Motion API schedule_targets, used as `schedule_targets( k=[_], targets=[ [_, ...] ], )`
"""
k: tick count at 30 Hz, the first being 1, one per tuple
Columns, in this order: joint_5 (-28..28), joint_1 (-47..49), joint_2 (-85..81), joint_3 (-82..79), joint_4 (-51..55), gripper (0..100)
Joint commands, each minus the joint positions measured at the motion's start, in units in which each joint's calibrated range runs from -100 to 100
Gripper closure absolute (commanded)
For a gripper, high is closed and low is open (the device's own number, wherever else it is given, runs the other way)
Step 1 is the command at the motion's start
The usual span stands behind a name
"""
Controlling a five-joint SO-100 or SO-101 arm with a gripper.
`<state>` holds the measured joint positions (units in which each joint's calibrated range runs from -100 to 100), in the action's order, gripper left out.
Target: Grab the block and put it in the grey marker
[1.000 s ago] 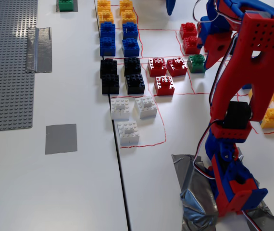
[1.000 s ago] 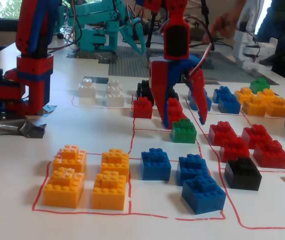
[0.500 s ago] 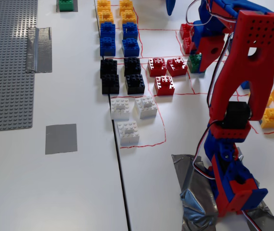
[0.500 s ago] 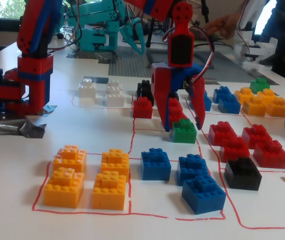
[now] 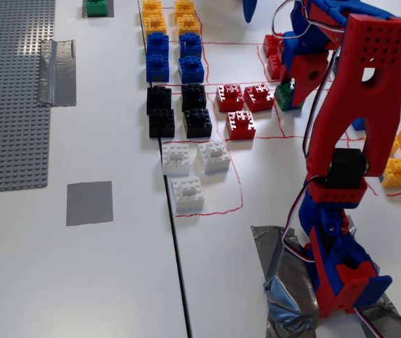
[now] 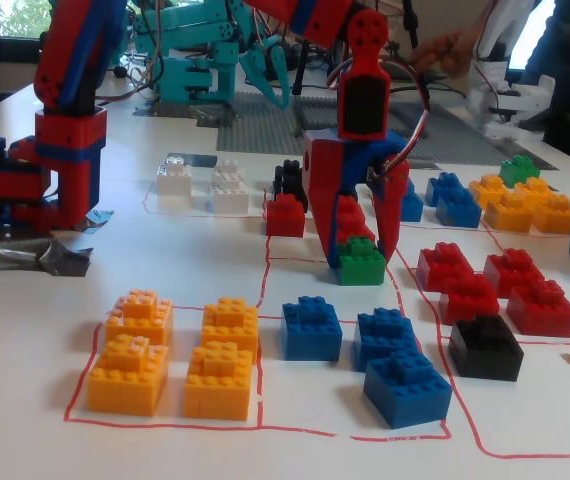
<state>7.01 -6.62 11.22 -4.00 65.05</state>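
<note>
The green block [image 6: 361,262] sits on the table in a red-lined cell, in front of red bricks [image 6: 285,215]. My gripper [image 6: 357,256] stands straight down over it, with a red finger [image 6: 323,205] on its left and another red finger [image 6: 391,210] on its right, both closed against its sides. In a fixed view from above, the block [image 5: 283,95] shows partly under the gripper [image 5: 289,98]. The grey marker [image 5: 89,203] is a flat square patch far to the left, across the black table seam, with nothing on it.
Rows of orange, blue, black, red and white bricks [image 5: 186,193] lie between the block and the marker. A big grey baseplate [image 5: 10,91] with a shiny tape strip [image 5: 58,72] is at far left. A second green brick [image 5: 96,7] sits at the top edge.
</note>
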Motion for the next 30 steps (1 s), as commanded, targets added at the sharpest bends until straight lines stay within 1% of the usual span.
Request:
schedule_targets(
  k=[1, 13, 20, 24, 30],
  targets=[
    [0.4, 0.5, -5.8, 5.1, 1.0, 100],
    [2.5, -0.2, -15.3, 6.5, 9.6, 100],
    [3.6, 0.4, -20.1, 11.9, 15.3, 100],
    [4.1, 3.2, -22.6, 13.0, 17.4, 100],
    [3.4, 11.5, -24.1, 17.6, 22.5, 100]
  ],
)
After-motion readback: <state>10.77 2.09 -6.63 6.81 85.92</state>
